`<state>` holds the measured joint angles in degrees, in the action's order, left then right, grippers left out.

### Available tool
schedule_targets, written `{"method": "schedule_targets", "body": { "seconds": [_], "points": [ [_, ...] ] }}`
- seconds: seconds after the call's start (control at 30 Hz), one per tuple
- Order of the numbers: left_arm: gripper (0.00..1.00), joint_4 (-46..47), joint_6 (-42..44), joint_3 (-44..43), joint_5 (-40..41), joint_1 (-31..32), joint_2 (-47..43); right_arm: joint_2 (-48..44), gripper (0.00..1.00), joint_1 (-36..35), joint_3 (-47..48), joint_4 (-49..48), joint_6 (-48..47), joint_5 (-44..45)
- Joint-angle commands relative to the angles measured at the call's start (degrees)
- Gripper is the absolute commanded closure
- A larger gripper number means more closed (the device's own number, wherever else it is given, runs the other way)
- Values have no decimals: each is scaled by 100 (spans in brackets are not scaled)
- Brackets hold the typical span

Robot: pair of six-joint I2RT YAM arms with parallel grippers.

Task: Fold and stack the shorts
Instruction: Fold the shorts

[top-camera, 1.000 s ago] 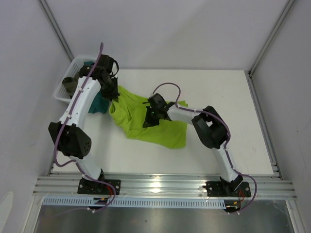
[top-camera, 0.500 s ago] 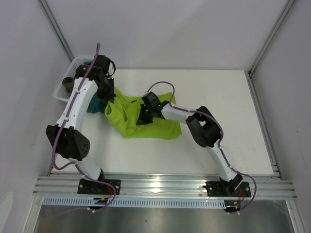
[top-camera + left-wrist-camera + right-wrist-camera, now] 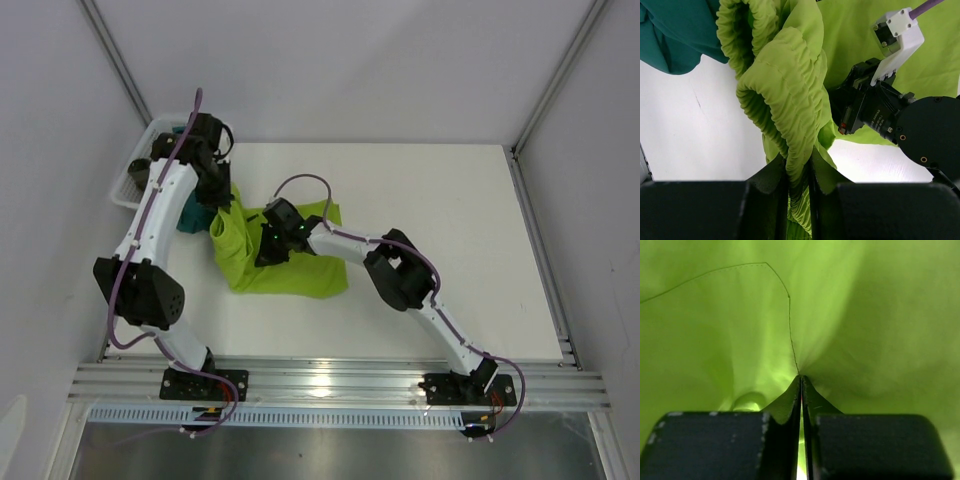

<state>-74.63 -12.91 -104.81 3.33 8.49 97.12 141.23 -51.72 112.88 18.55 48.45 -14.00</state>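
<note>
I see the lime-green shorts (image 3: 290, 276) crumpled at nine o'clock from the table's centre, with the ruffled waistband raised.

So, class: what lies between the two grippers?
Only the shorts: the top view shows green cloth running from the left gripper to the right gripper, both shut on it.

Table (image 3: 480, 220): bare 12 to 5 o'clock, free passage.
Basket (image 3: 121, 197), teal cloth (image 3: 190, 216): crowd 10 o'clock.
Shorts (image 3: 245, 268): heaped at 9 o'clock.
</note>
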Motion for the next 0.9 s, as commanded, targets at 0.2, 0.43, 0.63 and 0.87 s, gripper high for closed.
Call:
{"method": "schedule_targets", "body": {
  "seconds": [0.2, 0.43, 0.63, 0.87],
  "points": [
    [100, 45, 227, -382, 45, -58, 132, -183, 85, 364, 454, 598, -300, 222],
    [100, 28, 333, -356, 282, -76, 123, -508, 81, 558, 665, 597, -283, 169],
    [100, 36, 341, -355, 203, -120, 132, -912, 80, 1014, 394, 870, -415, 152],
    [100, 54, 359, -320, 203, -120, 97, -2476, 76, 2008, -1794, 587, -1133, 64]
  ]
}}
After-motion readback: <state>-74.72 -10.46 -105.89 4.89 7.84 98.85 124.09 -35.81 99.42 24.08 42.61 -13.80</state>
